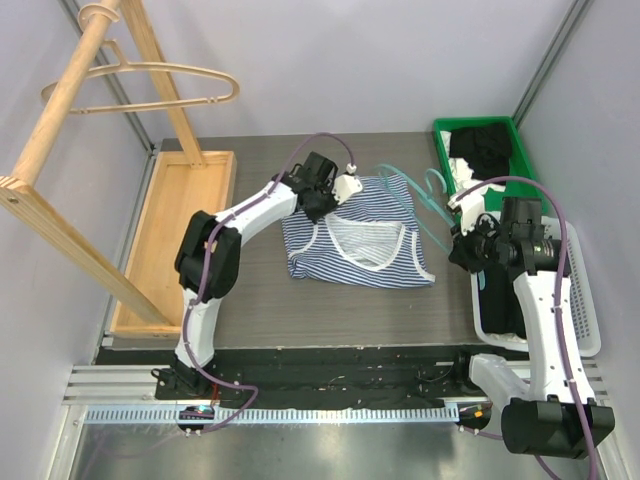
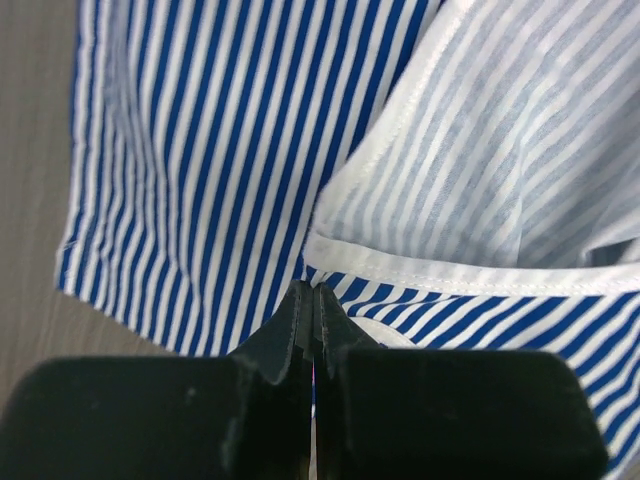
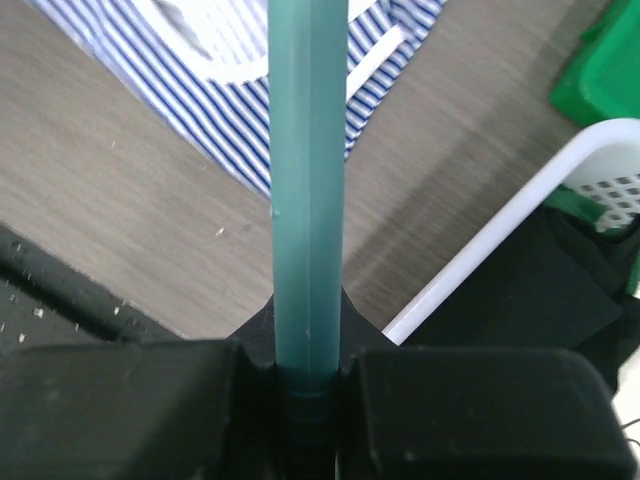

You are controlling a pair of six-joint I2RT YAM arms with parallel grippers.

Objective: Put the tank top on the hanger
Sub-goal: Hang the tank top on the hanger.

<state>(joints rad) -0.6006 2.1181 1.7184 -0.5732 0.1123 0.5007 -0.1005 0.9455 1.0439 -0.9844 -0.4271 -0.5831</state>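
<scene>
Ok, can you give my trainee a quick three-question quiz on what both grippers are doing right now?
1. True or false: the right gripper is empty.
2. The left gripper is: A) wide open; B) shut on the top; C) out of every view.
3. Fill in: the basket holds a ___ garment.

Key: 1 false, it grips the hanger; 2 B; 3 black.
</scene>
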